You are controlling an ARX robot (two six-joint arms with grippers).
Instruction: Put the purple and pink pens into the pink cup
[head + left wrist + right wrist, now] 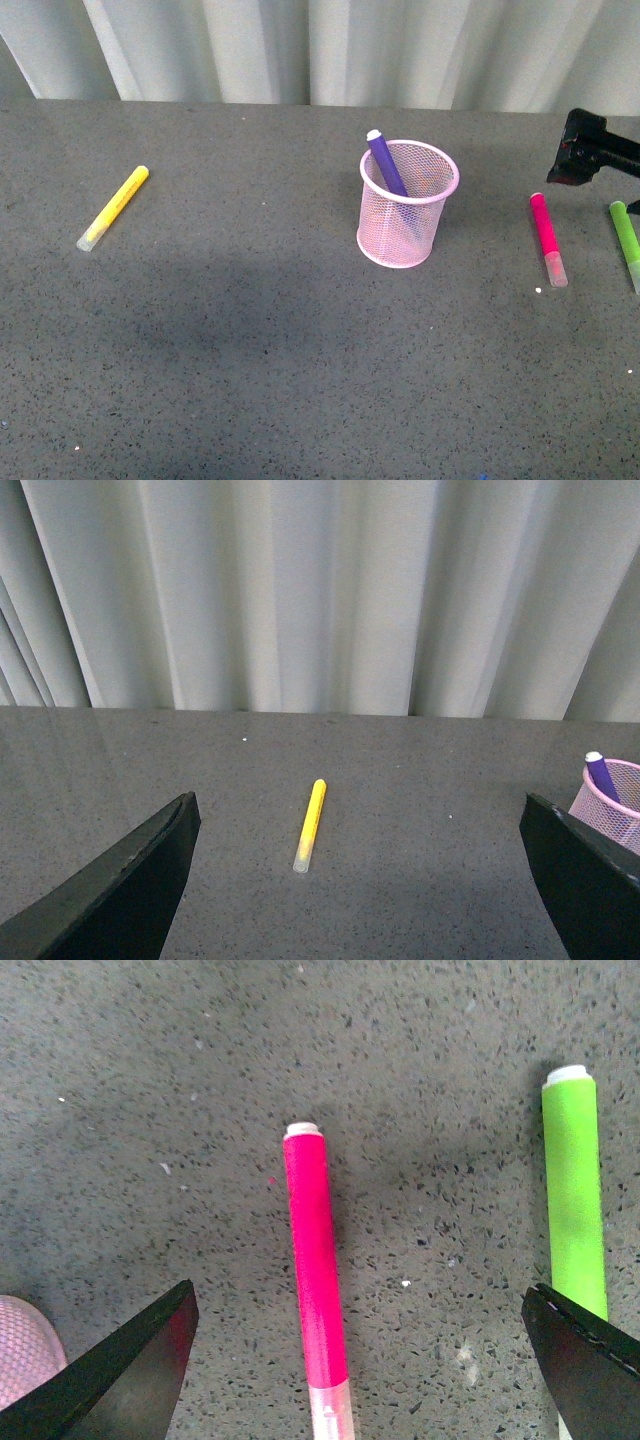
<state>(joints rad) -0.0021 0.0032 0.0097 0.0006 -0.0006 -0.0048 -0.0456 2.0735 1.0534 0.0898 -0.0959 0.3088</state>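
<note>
Leaning against the far-left rim of the pink cup (407, 205), the purple pen (386, 165) stands inside it, its end poking above the rim. The pink pen (547, 238) lies flat on the grey tabletop (250, 330) right of the cup and apart from it, with the green pen (626, 240) further right. The right tool (360, 1300) hovers over the pink pen, spread wide and empty. The left tool (360, 802) is likewise spread and empty, and the yellow pen (113, 207) lies far to the left.
</note>
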